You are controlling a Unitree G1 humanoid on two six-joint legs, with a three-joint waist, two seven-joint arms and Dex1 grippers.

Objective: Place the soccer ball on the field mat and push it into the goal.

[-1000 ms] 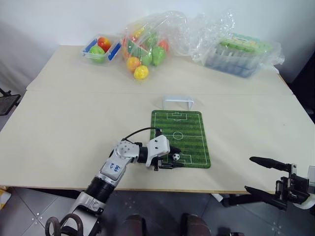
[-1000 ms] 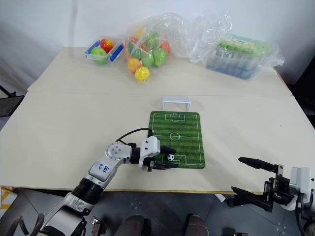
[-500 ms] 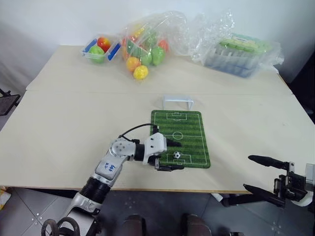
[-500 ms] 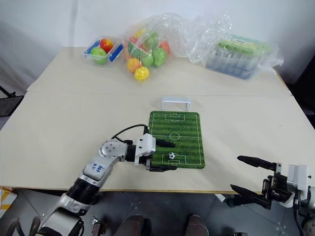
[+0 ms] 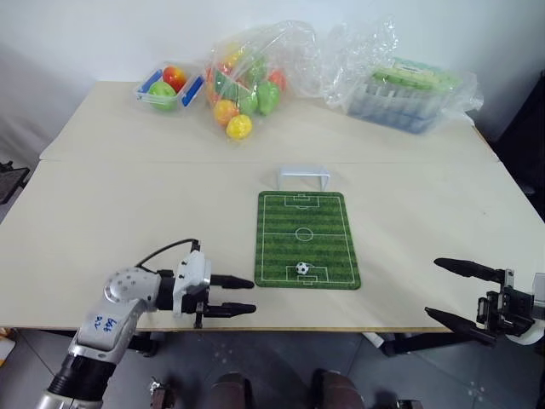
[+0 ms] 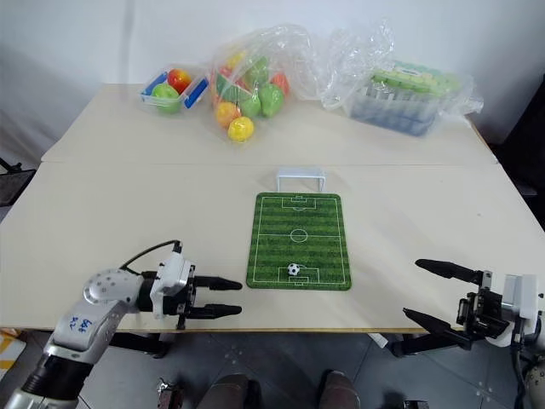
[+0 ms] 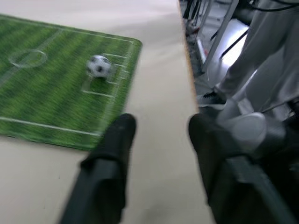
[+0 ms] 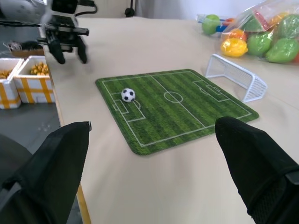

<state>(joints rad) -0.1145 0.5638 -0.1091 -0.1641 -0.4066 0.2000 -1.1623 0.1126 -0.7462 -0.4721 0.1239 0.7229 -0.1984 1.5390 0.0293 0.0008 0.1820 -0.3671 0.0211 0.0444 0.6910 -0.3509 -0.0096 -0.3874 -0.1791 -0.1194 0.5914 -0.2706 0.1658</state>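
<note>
Soccer ball (image 5: 302,267) rests on the field mat (image 5: 306,238), well ahead of the left gripper (image 5: 240,295), whose fingers stand narrowly parted and empty. Right gripper (image 5: 453,290) hangs wide apart, holding nothing, beside the table edge.

Black-patched soccer ball (image 5: 302,267) sits, apparently untouched, on striped field mat (image 5: 328,243); white goal (image 5: 304,177) beyond.

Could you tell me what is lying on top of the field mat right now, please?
Only the soccer ball rests on the field mat, in the near penalty box. What lies beneath the mat is covered.
</note>
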